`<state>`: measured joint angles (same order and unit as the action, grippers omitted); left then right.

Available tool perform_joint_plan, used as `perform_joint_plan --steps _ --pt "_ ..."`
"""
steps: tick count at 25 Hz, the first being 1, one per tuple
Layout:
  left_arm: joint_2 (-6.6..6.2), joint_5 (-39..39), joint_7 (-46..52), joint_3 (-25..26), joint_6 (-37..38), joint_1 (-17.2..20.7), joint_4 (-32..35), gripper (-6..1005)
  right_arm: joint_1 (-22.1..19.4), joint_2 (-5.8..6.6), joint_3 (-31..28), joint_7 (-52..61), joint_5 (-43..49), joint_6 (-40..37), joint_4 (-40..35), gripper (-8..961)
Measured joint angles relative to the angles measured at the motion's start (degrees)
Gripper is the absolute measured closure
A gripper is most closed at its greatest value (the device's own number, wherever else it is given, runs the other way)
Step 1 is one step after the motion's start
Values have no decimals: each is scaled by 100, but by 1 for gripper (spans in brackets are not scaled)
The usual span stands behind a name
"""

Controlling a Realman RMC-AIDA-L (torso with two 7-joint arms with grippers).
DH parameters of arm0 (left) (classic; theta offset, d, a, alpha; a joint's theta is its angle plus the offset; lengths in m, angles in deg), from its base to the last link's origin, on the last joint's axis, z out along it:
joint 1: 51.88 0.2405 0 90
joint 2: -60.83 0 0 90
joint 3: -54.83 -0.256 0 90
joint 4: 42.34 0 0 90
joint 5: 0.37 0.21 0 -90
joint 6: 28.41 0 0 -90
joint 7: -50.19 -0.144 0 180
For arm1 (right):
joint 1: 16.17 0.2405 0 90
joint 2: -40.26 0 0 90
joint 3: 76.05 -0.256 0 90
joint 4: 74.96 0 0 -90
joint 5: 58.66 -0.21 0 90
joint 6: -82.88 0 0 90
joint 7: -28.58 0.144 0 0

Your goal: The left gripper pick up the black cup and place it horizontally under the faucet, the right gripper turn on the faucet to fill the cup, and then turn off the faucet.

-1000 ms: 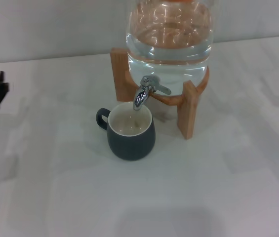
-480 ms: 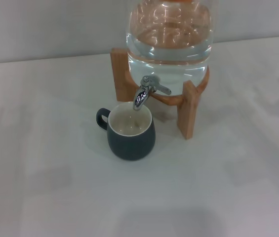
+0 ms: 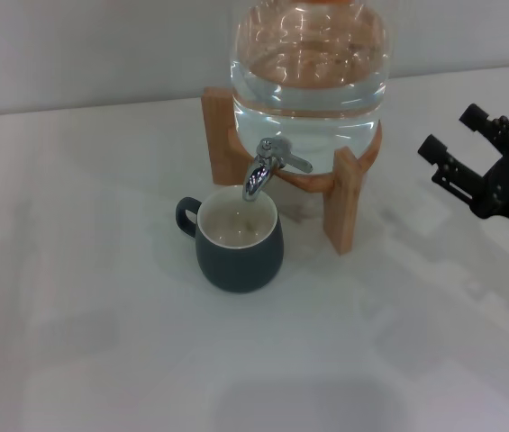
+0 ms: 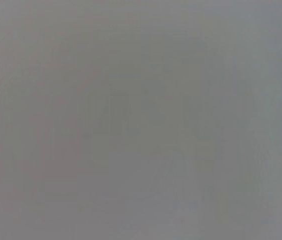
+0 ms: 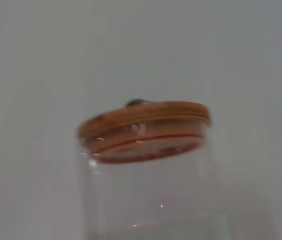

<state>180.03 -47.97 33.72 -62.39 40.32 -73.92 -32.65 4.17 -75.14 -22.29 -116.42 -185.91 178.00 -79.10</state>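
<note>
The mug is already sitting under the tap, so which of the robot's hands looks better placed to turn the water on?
The right. The right hand is in the head view with fingers spread, on the side toward which the faucet lever points. The left hand shows in no view. The black cup stands upright below the spout.

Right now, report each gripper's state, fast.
Left gripper: not in view.
Right gripper: open, holding nothing, at the right of the table, apart from the faucet.
</note>
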Motion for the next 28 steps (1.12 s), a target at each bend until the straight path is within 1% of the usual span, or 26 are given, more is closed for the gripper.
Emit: perform_joint_plan --steps 4,7,10,16,21,28 --pt "15 9 0 -9 -8 27 -53 109 -46 0 118 98 53 343 83 109" --pt "27 11 0 -11 -9 49 -54 109 -40 -1 203 173 163 399 95 109" --pt "38 12 0 -17 -25 63 -55 109 55 -14 274 208 305 400 109 110" --pt "48 37 3 -43 -132 73 -26 109 339 -79 359 326 530 331 113 110" --pt "51 37 4 -223 -140 76 3 109 564 -82 427 343 675 253 254 110" --pt "50 39 4 -246 -141 75 6 108 752 -79 496 351 863 120 403 110"
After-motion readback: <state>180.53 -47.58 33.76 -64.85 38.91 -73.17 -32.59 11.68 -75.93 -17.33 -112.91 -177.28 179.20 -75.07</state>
